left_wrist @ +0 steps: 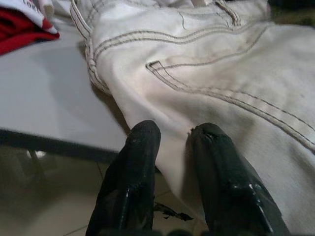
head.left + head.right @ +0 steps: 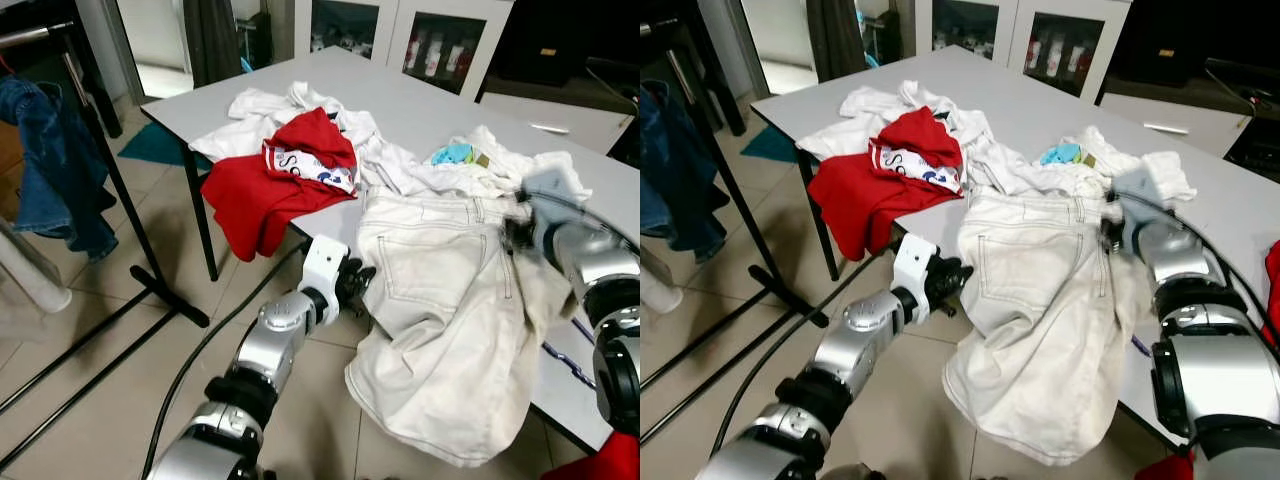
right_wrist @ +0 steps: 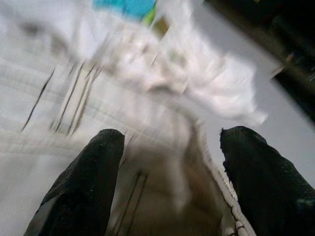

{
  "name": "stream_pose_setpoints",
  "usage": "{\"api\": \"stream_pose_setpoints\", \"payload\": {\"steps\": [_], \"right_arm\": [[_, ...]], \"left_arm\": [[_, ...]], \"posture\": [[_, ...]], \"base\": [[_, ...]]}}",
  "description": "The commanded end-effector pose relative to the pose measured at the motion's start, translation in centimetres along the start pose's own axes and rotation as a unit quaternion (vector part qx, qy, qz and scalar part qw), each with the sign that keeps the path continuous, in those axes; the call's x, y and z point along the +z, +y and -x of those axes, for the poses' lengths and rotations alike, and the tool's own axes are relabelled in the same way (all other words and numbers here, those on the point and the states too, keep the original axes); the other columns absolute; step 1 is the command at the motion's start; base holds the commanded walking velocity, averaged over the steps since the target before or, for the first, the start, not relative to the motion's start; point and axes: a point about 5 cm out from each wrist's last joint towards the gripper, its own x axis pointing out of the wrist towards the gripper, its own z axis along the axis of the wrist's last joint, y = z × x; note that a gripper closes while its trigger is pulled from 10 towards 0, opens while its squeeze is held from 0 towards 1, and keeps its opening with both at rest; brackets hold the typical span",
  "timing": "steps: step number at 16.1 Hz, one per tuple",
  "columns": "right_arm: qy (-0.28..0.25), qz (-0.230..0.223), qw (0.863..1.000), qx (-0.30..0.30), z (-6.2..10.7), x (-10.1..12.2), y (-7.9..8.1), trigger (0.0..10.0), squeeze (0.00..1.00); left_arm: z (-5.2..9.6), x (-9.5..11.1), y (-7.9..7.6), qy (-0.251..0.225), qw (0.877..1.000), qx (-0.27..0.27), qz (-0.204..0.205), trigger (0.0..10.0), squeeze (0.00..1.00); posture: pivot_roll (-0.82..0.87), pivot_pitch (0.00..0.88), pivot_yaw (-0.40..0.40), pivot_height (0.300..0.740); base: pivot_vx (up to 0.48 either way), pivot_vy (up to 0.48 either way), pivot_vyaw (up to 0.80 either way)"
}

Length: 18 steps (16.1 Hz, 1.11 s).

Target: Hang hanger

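Note:
White jeans (image 2: 450, 310) lie on the grey table (image 2: 420, 110) and hang over its front edge. My left gripper (image 2: 360, 285) is at the jeans' left side, just below the table edge. Its fingers (image 1: 140, 177) stand open at the edge of the white denim (image 1: 174, 162), holding nothing. My right gripper (image 3: 170, 172) hovers over the jeans' waistband (image 2: 470, 205) on the right, blurred, with its fingers (image 3: 86, 182) spread wide and only fabric beneath them.
A red shirt (image 2: 265, 190) and a pile of white clothes (image 2: 400, 165) cover the table's middle. A black clothes rack (image 2: 110, 170) with blue jeans (image 2: 55, 165) hanging on it stands at the left. A black cable (image 2: 200, 350) runs from my left gripper back along the arm.

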Motion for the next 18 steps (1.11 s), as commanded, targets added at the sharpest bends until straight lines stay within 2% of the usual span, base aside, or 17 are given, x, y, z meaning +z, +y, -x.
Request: {"api": "stream_pose_setpoints", "payload": {"steps": [1,2,3,5,6,8,9,10,11,12,13,14,15,16,17,18], "right_arm": [[-0.013,-0.001,1.000,-0.028,0.3,0.1,-1.4,10.0,0.00],[-0.033,-0.004,0.998,-0.047,0.6,0.8,-2.1,10.0,0.00],[-0.037,-0.016,0.998,-0.039,0.7,1.2,-2.3,10.0,0.00],[-0.030,-0.019,0.999,-0.009,0.8,1.1,-1.8,10.0,0.01],[-0.003,0.033,0.999,0.036,0.8,0.3,-0.8,10.0,1.00],[0.020,0.084,0.994,0.063,0.8,-0.4,-0.4,10.0,1.00],[0.034,0.172,0.979,0.102,1.1,-0.6,-0.2,10.0,1.00],[0.037,0.217,0.968,0.118,1.3,-0.4,-0.3,10.0,1.00],[0.033,0.252,0.958,0.134,1.5,0.2,-0.5,10.0,0.96],[0.026,0.272,0.951,0.145,1.7,0.9,-0.9,10.0,0.45],[0.020,0.281,0.948,0.148,1.8,1.5,-1.1,10.0,0.25],[0.004,0.275,0.949,0.154,2.1,2.7,-1.6,10.0,0.13],[-0.013,0.248,0.955,0.164,2.5,3.7,-1.9,10.0,0.09],[-0.033,0.216,0.959,0.178,3.0,4.3,-1.9,10.0,0.00],[-0.064,0.173,0.964,0.192,3.5,4.4,-1.3,10.0,0.00],[-0.064,0.173,0.964,0.192,3.5,4.4,-1.3,10.0,0.00]], "left_arm": [[-0.1,0.1,-0.6,0.004,1.000,-0.007,-0.010,10.0,0.00],[0.0,0.0,-0.7,0.004,1.000,-0.004,-0.010,10.0,0.00],[0.1,0.2,-0.5,-0.002,1.000,0.011,-0.010,10.0,0.00],[0.2,0.4,-0.1,-0.009,1.000,0.027,-0.008,10.0,0.00],[0.4,0.3,0.3,-0.008,0.999,0.040,-0.006,10.0,0.00],[0.6,0.2,0.4,-0.004,0.999,0.041,-0.008,10.0,0.00],[0.8,-0.2,0.4,0.005,0.999,0.040,-0.024,10.0,0.00],[1.0,-0.3,0.4,0.008,0.999,0.041,-0.032,10.0,0.00],[1.1,-0.4,0.6,0.010,0.998,0.039,-0.039,10.0,0.00],[1.3,-0.5,0.7,0.012,0.998,0.040,-0.046,10.0,0.00],[1.5,-0.5,0.9,0.012,0.998,0.041,-0.046,10.0,0.00],[1.8,-0.4,1.1,0.011,0.998,0.046,-0.047,10.0,0.00],[2.1,-0.3,1.4,0.007,0.998,0.053,-0.045,10.0,0.00],[2.6,-0.3,1.6,-0.001,0.997,0.063,-0.034,10.0,0.00],[3.2,-0.3,2.0,-0.012,0.996,0.082,-0.013,10.0,0.00],[3.2,-0.3,2.0,-0.012,0.996,0.082,-0.013,10.0,0.00]], "posture": [[-0.01,0.000,-0.043,0.740],[-0.01,0.000,-0.038,0.740],[-0.01,0.000,-0.038,0.740],[-0.01,0.000,-0.039,0.740],[-0.01,0.000,-0.036,0.740],[-0.01,0.000,-0.037,0.740],[-0.01,0.000,-0.037,0.740],[-0.01,0.000,-0.038,0.740],[0.00,0.000,-0.039,0.740],[0.00,0.000,-0.042,0.740],[0.01,0.000,-0.049,0.740],[0.01,0.000,-0.055,0.740],[0.02,0.000,-0.064,0.740],[0.03,0.000,-0.071,0.740],[0.03,0.000,-0.074,0.740],[0.03,0.000,-0.074,0.740]], "base": [[0.000,0.000,0.00],[0.000,0.000,0.00],[0.000,0.000,0.00],[0.000,0.000,0.00],[0.000,0.000,0.00],[0.000,0.000,0.00],[0.000,0.000,0.00],[0.000,0.000,0.00],[0.000,0.000,0.00],[0.000,0.000,0.00],[0.000,0.000,0.00],[0.000,0.000,0.00],[0.000,0.000,0.00],[0.000,0.000,0.00],[0.000,0.000,0.00],[0.000,0.000,0.00]]}}
